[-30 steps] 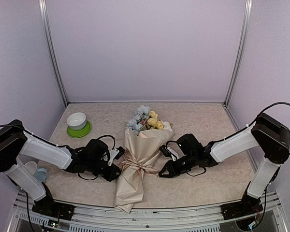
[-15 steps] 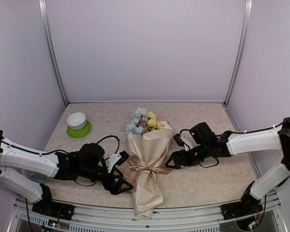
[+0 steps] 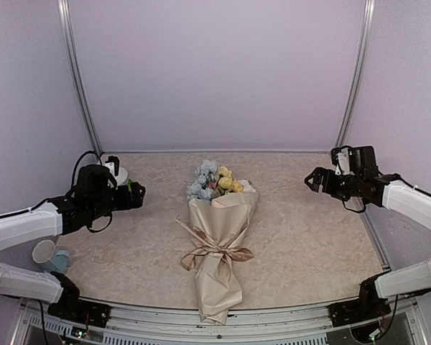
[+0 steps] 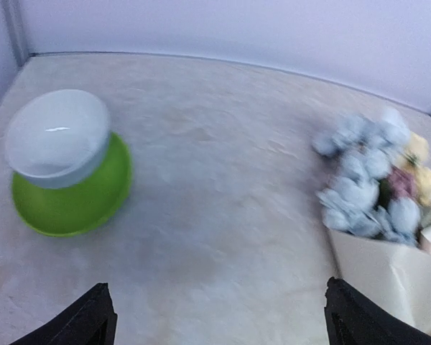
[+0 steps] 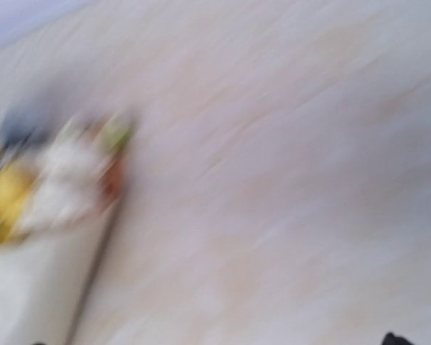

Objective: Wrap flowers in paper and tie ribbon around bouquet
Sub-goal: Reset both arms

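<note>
The bouquet lies in the middle of the table, a cone of beige paper (image 3: 219, 230) with the flowers (image 3: 214, 180) at its far end. The tan ribbon (image 3: 217, 253) is tied in a bow round its waist. My left gripper (image 3: 133, 192) hovers far to the left, open and holding nothing. In the left wrist view its fingertips (image 4: 93, 322) stand wide apart over bare table, with the flowers (image 4: 366, 183) and paper (image 4: 388, 277) at the right. My right gripper (image 3: 312, 180) is raised at the far right, open and holding nothing. The blurred right wrist view shows the flowers (image 5: 50, 180) at the left.
A white bowl (image 4: 57, 136) sits on a green plate (image 4: 79, 198) at the back left, close to my left gripper. A pale cup (image 3: 43, 251) stands by the left arm at the table's left edge. Walls enclose the table on three sides.
Both grippers opened, let go at the bow and pulled back from the bouquet to the sides and upward. The bouquet shifted slightly to the right and now lies free.
</note>
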Action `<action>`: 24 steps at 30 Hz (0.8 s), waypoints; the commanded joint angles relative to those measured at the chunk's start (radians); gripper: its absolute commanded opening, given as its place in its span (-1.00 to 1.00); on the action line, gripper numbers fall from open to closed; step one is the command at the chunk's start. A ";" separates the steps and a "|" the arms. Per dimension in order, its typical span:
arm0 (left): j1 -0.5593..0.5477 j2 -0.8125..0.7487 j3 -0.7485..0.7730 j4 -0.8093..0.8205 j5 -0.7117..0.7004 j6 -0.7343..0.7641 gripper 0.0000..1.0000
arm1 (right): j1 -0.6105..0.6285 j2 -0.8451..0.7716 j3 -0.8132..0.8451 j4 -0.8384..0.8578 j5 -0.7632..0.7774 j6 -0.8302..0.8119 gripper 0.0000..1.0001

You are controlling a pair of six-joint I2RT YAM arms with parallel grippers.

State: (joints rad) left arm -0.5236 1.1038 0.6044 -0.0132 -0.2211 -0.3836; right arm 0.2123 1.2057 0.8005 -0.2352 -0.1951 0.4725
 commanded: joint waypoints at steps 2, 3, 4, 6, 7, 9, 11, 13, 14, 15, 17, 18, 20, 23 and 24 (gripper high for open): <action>0.110 0.138 0.083 0.073 -0.301 0.009 0.98 | -0.112 -0.026 0.014 0.081 0.137 -0.112 1.00; 0.136 0.155 0.084 0.090 -0.310 0.011 0.98 | -0.125 -0.029 0.004 0.099 0.163 -0.131 1.00; 0.155 0.163 0.080 0.112 -0.308 0.011 0.98 | -0.138 -0.033 -0.009 0.112 0.183 -0.144 1.00; 0.185 0.159 0.064 0.125 -0.303 0.007 0.97 | -0.163 -0.035 -0.038 0.135 0.196 -0.162 1.00; 0.189 0.145 0.055 0.129 -0.293 0.010 0.97 | -0.172 -0.033 -0.048 0.141 0.198 -0.164 1.00; 0.188 0.102 0.015 0.161 -0.240 0.038 0.97 | -0.180 -0.028 -0.070 0.156 0.196 -0.163 1.00; 0.189 0.053 -0.055 0.213 -0.201 0.041 0.98 | -0.184 -0.018 -0.095 0.186 0.185 -0.167 1.00; 0.189 0.022 -0.112 0.266 -0.189 0.039 0.98 | -0.187 0.003 -0.115 0.228 0.169 -0.171 1.00; 0.189 0.019 -0.131 0.282 -0.192 0.038 0.98 | -0.188 0.016 -0.119 0.242 0.166 -0.170 1.00; 0.189 0.021 -0.139 0.295 -0.199 0.040 0.97 | -0.188 0.027 -0.124 0.256 0.165 -0.168 1.00; 0.189 0.033 -0.139 0.305 -0.242 0.046 0.98 | -0.189 0.038 -0.142 0.300 0.160 -0.164 1.00; 0.189 0.039 -0.138 0.312 -0.273 0.050 0.97 | -0.189 0.039 -0.156 0.326 0.150 -0.167 1.00; 0.190 0.052 -0.146 0.343 -0.325 0.074 0.98 | -0.189 0.040 -0.180 0.360 0.137 -0.176 1.00; 0.193 0.077 -0.146 0.396 -0.351 0.111 0.98 | -0.192 0.037 -0.206 0.385 0.154 -0.185 1.00; 0.194 0.083 -0.145 0.407 -0.352 0.120 0.98 | -0.194 0.032 -0.216 0.399 0.156 -0.183 1.00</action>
State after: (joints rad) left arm -0.3367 1.1622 0.4641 0.2863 -0.5102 -0.3229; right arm 0.0357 1.2423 0.6197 0.0685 -0.0441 0.3058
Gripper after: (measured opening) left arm 0.988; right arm 0.999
